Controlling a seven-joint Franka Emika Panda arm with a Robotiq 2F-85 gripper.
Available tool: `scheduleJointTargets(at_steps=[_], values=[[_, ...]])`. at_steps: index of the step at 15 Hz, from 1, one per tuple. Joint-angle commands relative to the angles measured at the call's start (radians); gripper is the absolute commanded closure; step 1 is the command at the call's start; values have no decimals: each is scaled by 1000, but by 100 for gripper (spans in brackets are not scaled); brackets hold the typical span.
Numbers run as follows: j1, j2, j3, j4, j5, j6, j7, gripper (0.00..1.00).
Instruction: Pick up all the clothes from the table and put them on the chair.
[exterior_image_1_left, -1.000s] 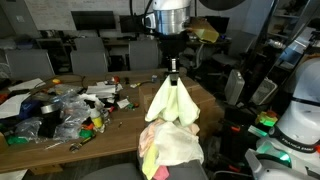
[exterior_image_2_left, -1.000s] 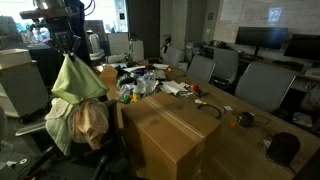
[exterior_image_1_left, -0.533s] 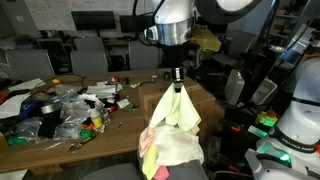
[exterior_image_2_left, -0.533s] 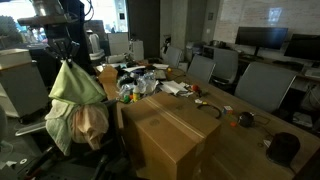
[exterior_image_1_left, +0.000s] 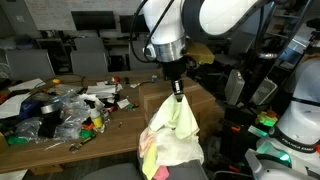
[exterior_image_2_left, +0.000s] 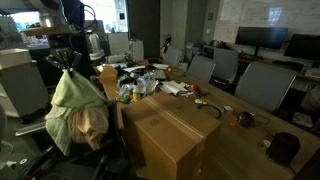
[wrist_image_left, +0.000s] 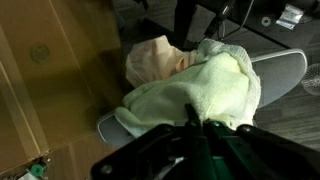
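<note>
The hand (exterior_image_1_left: 178, 94) is clamped shut on a top fold of the yellow cloth (exterior_image_1_left: 175, 118), which hangs straight down above the chair (wrist_image_left: 285, 68); its lower hem touches, or all but touches, the pile (exterior_image_1_left: 172, 150) on the chair's backrest, where the peach cloth (wrist_image_left: 150, 60) lies on the side towards the box (exterior_image_2_left: 165, 135).

The step in hand, as I judge it, is the setting-down; the carry looks done. To do it well, come down over the chair until the cloth goes slack and its bulk sits on the pile, not merely the hem; a release from this height would let the cloth fall as it pleases, and a fold might slide off the backrest's edge. Aim for the middle of the backrest's top, over the pile; the wrist view shows the cloth draped near one rim, with floor beside it. Open only once the fabric puts no weight on the hand; then rise straight up from the chair, since soft fabric may cling and be dragged off.

Beyond the chair, the bench (exterior_image_2_left: 235, 135) carries bags (exterior_image_1_left: 70, 110) and small clutter; I can make out no further garment there, though the heap could hide one.
</note>
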Motion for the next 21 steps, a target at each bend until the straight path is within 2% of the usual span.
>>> scheduleJointTargets(at_steps=[1, 10, 18, 19, 20, 21], values=[[7, 67, 13, 43, -29, -38, 15, 99], [15, 148, 21, 88, -15, -93, -5, 99], [19, 141, 22, 104, -29, -85, 7, 99], [17, 135, 20, 105, -25, -86, 8, 72], [15, 131, 18, 107, -23, -86, 10, 71], [13, 128, 16, 109, -21, -90, 9, 65]])
